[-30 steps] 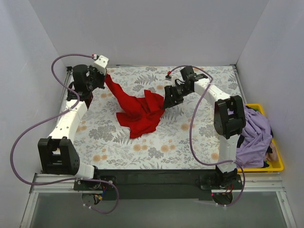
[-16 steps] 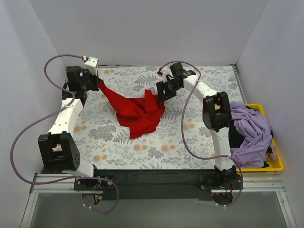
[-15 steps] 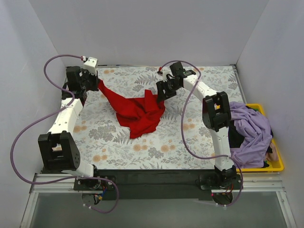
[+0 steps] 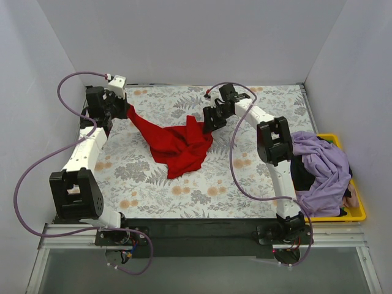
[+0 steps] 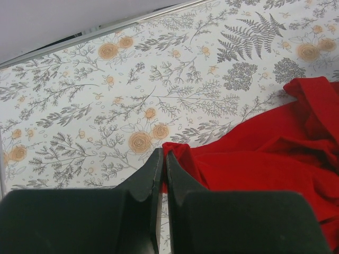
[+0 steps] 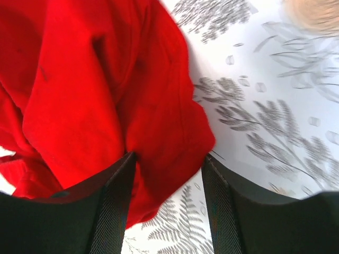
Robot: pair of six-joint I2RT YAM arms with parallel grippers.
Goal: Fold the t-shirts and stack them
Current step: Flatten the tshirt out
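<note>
Right tool [image 6: 167, 159] has reached red t-shirt [image 4: 179, 147] (wrist view: jaws astride it).

Plain red t-shirt [image 4: 177, 146] on white table [image 4: 184, 197] printed with grey ferns, orange roses; right of it, lilac t-shirt [image 4: 327, 171], yellow bin [image 4: 360, 213].

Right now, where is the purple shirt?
From above, the purple shirt is heaped in the yellow bin beside the right edge of the table.

White arms [image 4: 86, 150] with black joints, purple cables [image 4: 79, 73].
</note>
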